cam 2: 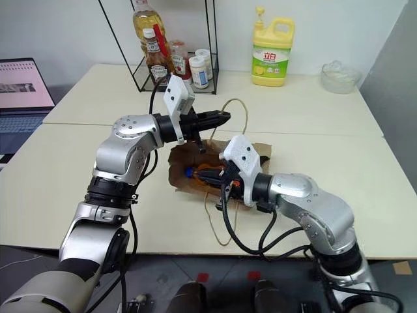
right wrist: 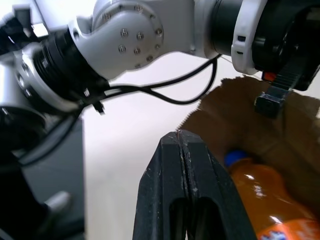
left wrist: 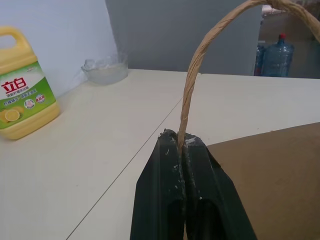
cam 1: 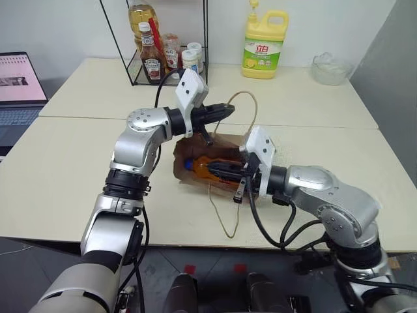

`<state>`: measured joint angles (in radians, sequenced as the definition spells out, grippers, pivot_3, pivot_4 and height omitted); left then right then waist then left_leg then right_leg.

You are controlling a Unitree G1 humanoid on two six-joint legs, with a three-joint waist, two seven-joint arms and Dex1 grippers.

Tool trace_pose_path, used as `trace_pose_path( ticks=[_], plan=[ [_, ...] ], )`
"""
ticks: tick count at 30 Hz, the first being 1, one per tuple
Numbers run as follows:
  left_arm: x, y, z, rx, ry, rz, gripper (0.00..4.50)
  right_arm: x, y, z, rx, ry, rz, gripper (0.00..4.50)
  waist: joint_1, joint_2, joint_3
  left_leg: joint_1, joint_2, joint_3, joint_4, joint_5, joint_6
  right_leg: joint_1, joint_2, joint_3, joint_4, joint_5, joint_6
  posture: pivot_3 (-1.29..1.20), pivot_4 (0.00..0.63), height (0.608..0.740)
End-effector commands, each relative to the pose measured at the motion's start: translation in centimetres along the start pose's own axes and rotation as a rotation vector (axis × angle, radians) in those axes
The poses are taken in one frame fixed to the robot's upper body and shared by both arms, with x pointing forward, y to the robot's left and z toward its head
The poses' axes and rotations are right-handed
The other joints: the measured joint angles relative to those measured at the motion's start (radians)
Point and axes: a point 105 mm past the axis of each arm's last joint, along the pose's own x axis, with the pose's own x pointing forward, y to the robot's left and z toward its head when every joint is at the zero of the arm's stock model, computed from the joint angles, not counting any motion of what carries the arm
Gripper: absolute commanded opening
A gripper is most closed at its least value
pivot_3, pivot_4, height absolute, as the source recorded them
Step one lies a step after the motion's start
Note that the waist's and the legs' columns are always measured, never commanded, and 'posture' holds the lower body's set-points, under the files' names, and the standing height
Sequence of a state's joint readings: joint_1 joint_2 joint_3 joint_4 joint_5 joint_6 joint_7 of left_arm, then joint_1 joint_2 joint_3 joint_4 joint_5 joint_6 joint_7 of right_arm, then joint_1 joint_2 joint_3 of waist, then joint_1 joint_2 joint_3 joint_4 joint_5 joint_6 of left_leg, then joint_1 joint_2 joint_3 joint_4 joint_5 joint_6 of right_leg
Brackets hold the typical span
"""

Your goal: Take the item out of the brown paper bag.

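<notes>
The brown paper bag (cam 1: 215, 160) could slide or tear if the twine handle (left wrist: 200, 75) slips from the left gripper (left wrist: 181, 142) pinching it. The right gripper (right wrist: 186, 145) is squeezed shut with nothing in it, beside the soda bottle (right wrist: 265, 195) (probably inside the bag). The cream table (cam 1: 78, 163) stands by a white wall.

A yellow detergent jug (cam 1: 265, 45) stands at the back of the pale bench (cam 1: 78, 156), with a clear bowl, perhaps glass, (cam 1: 331, 69) near it. A black wire rack (cam 1: 156, 39) holds sauce bottles (cam 1: 152, 60). An open laptop (cam 1: 18, 91) sits beside the bench.
</notes>
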<state>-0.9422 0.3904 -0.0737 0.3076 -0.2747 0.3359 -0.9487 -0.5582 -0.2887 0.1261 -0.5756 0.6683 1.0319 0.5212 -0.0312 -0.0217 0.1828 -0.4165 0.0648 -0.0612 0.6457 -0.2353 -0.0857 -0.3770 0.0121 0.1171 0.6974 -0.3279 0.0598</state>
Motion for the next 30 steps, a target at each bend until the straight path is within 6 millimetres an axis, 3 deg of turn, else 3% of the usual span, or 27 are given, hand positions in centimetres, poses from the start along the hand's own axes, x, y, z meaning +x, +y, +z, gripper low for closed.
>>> trace_pose_path(
  ticks=[1, 5, 9, 11, 15, 20, 26, 29, 30],
  plan=[
    [-0.1, 0.2, 1.8, 0.050, -0.047, 0.005, 0.00, -0.2, 0.1, 0.9, 0.041, -0.043, 0.014, 0.04, -0.001, 0.000, 0.000, 0.000, 0.000, 0.000, 0.000, 0.000, 0.000, 0.000, 0.000, 0.000, 0.000, 0.000, 0.000, 0.00, 0.150, 0.740],
    [0.1, 0.1, 1.8, 0.050, -0.050, 0.004, 0.00, 0.6, -1.4, -1.6, -0.002, 0.040, -0.047, 0.04, -0.003, 0.000, 0.000, 0.000, 0.000, 0.000, 0.000, 0.000, 0.000, -0.001, 0.000, 0.000, 0.000, 0.000, 0.000, 0.00, 0.150, 0.740],
    [0.1, 0.0, 2.0, 0.054, -0.052, 0.002, 0.00, 1.1, -3.9, -4.3, -0.178, 0.172, -0.151, 0.04, -0.003, 0.000, 0.000, 0.000, 0.000, 0.000, 0.000, 0.000, 0.000, -0.001, 0.000, 0.000, 0.000, 0.000, 0.000, 0.00, 0.150, 0.740],
    [0.0, -0.1, 1.7, 0.062, -0.045, 0.002, 0.00, 1.3, -5.4, -4.7, -0.210, 0.203, -0.234, 0.04, -0.004, 0.000, 0.000, 0.000, 0.000, 0.000, 0.000, 0.000, 0.000, -0.002, 0.000, 0.000, 0.000, 0.000, 0.000, 0.00, 0.150, 0.740],
    [-0.1, -0.5, 1.6, 0.061, -0.045, -0.006, 0.00, 1.5, -6.2, -4.3, -0.272, 0.215, -0.279, 0.04, -0.004, 0.000, 0.000, -0.001, 0.000, 0.000, 0.000, 0.000, 0.000, -0.002, 0.000, 0.001, 0.000, 0.000, 0.000, 0.00, 0.150, 0.740],
    [-0.1, -0.7, 1.5, 0.055, -0.046, -0.006, 0.00, 1.3, -6.7, -4.5, -0.369, 0.288, -0.293, 1.26, -0.003, 0.000, 0.000, -0.001, 0.000, 0.000, 0.000, 0.000, 0.000, -0.002, 0.000, 0.001, 0.000, 0.000, 0.000, 0.00, 0.150, 0.740],
    [0.1, -0.8, 1.5, 0.050, -0.053, -0.011, 0.00, 1.1, -7.3, -6.2, -0.625, 0.488, -0.264, 3.41, -0.003, 0.000, 0.000, -0.001, 0.000, 0.000, 0.000, 0.000, 0.000, -0.002, 0.000, 0.001, 0.000, 0.000, 0.000, 0.00, 0.150, 0.740],
    [0.3, -0.9, 1.6, 0.048, -0.058, -0.015, 0.00, 1.0, -8.0, -7.0, -0.668, 0.555, -0.266, 4.48, -0.002, 0.000, 0.000, -0.001, 0.000, 0.000, 0.000, 0.000, 0.000, -0.002, 0.000, 0.001, 0.000, 0.000, 0.000, 0.00, 0.150, 0.740],
    [0.3, -1.0, 1.6, 0.048, -0.060, -0.015, 0.00, 1.0, -8.1, -7.1, -0.679, 0.567, -0.265, 4.48, -0.002, 0.000, 0.000, -0.001, 0.000, 0.000, 0.000, 0.000, 0.000, -0.002, 0.000, 0.001, 0.000, 0.000, 0.000, 0.00, 0.150, 0.740]
  ],
)
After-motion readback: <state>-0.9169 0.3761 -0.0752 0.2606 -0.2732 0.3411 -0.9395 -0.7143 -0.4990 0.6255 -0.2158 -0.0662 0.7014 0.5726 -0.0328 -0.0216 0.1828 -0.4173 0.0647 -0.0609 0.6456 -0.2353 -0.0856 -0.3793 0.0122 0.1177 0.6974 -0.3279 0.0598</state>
